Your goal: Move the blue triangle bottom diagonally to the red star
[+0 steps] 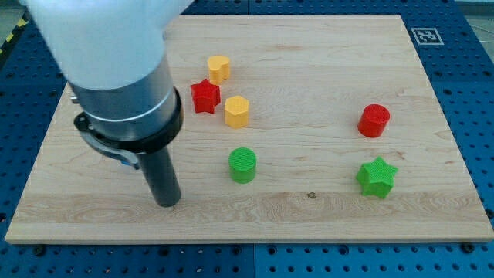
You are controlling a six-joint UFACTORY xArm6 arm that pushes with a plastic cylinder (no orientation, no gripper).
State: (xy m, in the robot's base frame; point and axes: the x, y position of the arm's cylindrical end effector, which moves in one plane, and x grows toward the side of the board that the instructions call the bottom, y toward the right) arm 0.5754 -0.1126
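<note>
Looming nearest the lens, the arm's pale housing is hiding the board's [432, 69] upper-left part, and my tip [166, 203] is resting close to the view's bottom edge. It is a plain rod with no jaws, so it is neither spread nor pinching anything. The blue triangle is not showing; a blue sliver [126, 159] just left of the rod may be it or arm hardware, I cannot tell. Right of the tip is standing a green cylinder [242, 164]; above-right are sitting the red star [205, 96], a yellow hexagon [237, 111] and a yellow heart [219, 69]. The step is probably still the approach: next, getting behind the triangle. Bare wood is lying between tip and star.
</note>
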